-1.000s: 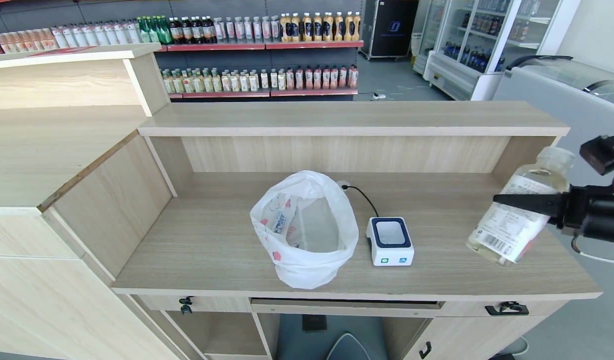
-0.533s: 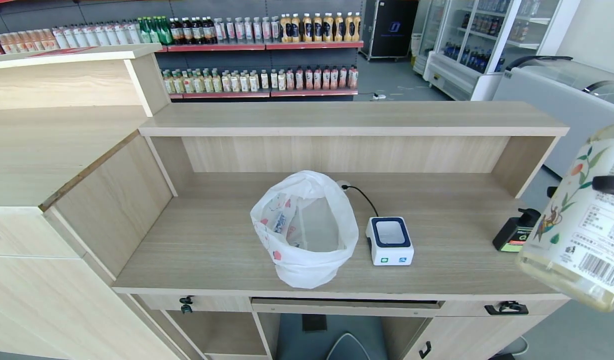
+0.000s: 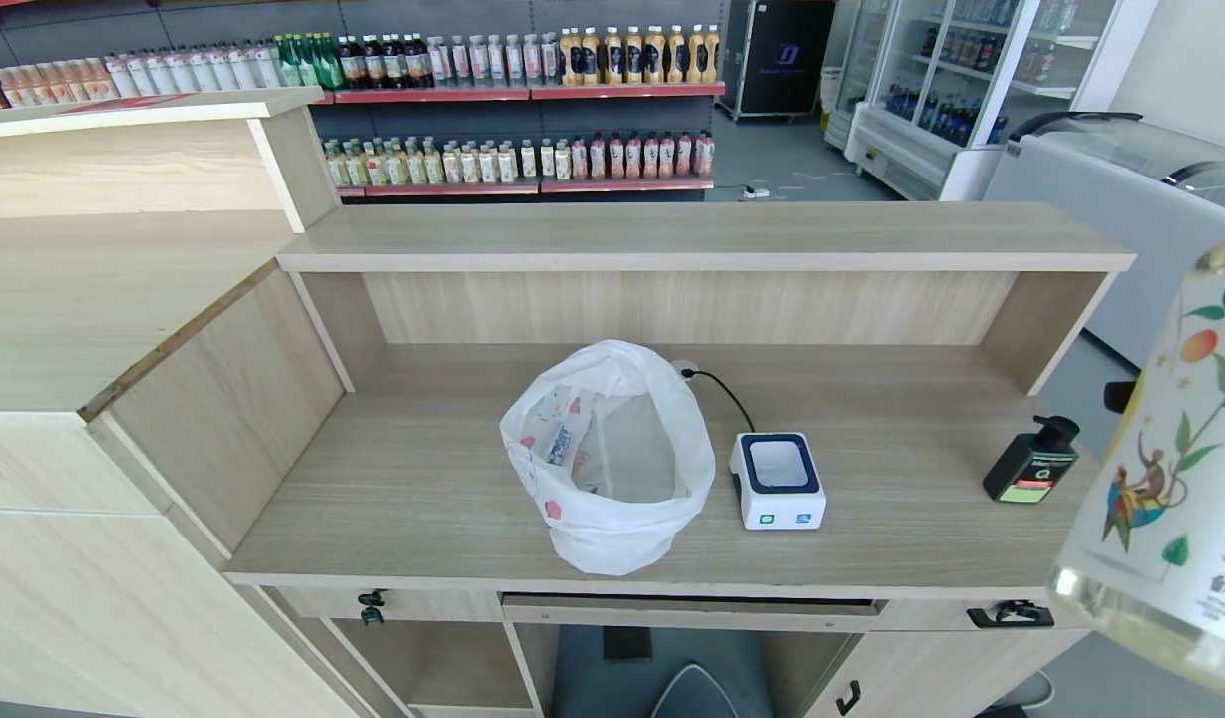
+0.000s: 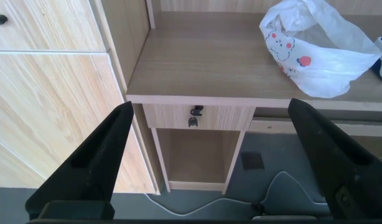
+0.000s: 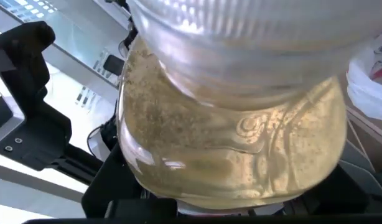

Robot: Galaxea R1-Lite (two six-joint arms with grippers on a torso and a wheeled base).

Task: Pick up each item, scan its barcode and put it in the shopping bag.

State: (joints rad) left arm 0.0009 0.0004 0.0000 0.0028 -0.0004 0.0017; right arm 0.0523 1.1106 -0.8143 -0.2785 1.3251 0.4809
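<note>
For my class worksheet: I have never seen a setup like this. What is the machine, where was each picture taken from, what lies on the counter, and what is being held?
This is a two-armed robot at a shop checkout. The wide picture comes from a camera on its head, looking down at the wooden counter. On the counter stand an open white shopping bag, a small barcode scanner beside it, and a black pump bottle further to the robot's right. The other two pictures come from cameras on the wrists. The left wrist picture shows the left gripper, with its two dark fingers spread open and holding nothing. The right gripper holds a drink bottle of pale liquid in the air at the counter's right end. The bottle is very close to the right wrist camera.
</note>
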